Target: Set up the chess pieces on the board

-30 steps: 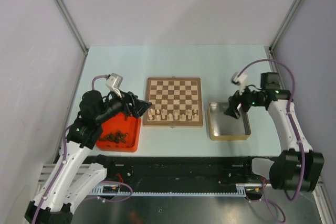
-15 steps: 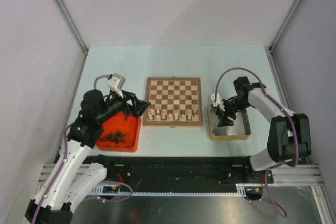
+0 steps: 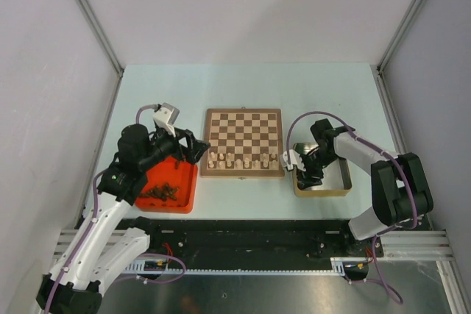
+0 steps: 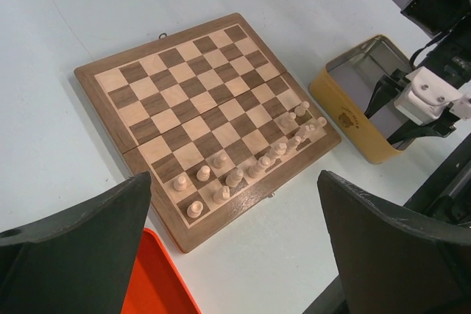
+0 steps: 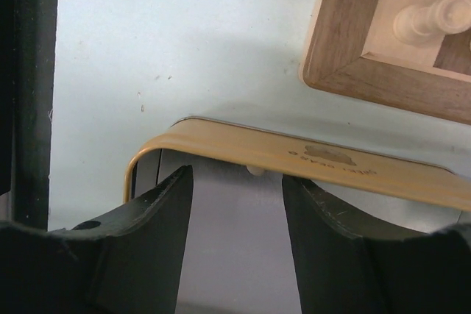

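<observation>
Showing right fingers [image 5: 158, 233] half-parted, empty, inside the gold tin [image 5: 309, 156], framing a tiny pale piece [image 5: 255, 170] at its wall; left fingers [image 4: 81, 248] spread wide, empty. Other chess pieces [image 4: 234, 176] lined along the near edge of the board [image 4: 184, 101]. Risk: pinching tin wall, toppling piece.

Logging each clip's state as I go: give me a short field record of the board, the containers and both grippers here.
board: pale chessmen on its near two rows
red tray: dark chessmen heaped inside
left gripper: open, between tray and board
right gripper: jaws apart, inside a corner of the gold tin
in tin: small pale object against the wall, unidentifiable
</observation>
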You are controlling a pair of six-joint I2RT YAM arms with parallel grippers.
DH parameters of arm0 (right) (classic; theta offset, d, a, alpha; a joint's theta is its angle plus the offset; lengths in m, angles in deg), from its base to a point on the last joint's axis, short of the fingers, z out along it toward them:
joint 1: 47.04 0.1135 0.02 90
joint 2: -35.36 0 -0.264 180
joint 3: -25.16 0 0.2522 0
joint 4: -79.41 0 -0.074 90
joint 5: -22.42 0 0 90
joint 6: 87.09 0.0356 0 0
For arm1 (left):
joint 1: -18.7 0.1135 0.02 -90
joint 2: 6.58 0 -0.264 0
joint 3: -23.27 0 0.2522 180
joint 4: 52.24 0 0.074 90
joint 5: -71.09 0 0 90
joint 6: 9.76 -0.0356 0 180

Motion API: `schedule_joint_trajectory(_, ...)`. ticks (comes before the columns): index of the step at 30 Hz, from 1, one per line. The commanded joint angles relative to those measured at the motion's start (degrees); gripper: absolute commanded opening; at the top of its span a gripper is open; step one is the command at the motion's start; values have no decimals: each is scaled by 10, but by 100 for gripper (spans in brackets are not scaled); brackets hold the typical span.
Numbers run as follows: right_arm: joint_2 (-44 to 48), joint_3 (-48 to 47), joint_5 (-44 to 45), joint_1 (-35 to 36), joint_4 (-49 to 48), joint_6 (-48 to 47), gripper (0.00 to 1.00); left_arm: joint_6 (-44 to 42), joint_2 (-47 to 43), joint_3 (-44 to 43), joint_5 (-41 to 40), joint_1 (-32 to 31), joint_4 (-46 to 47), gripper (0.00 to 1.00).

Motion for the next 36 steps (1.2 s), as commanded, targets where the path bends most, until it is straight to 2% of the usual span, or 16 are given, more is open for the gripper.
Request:
schedule_joint_trajectory(1, -1, 7, 9, 13, -36, 12, 55, -24, -6, 5, -4, 4, 14, 100)
schedule_joint_trajectory(5, -2, 11, 11, 20, -57, 32, 53, -21, -13, 10, -7, 5, 15, 100)
schedule_joint_trajectory(11, 0, 14, 7, 20, -71, 50, 45, -18, -17, 15, -8, 4, 14, 100)
schedule_joint_trajectory(18, 5, 14, -7, 5, -69, 56, 28, -16, -15, 13, -8, 4, 14, 100)
schedule_joint_trajectory(24, 22, 15, -10, -20, -63, 58, 17, -15, -16, 13, -7, 4, 14, 100)
schedule_joint_trajectory(31, 77, 5, -18, -78, -60, 97, 15, -14, -12, 12, -7, 4, 14, 100)
schedule_joint_trajectory(36, 106, -41, -32, -102, -26, 121, 15, -20, -12, 11, -8, 4, 14, 100)
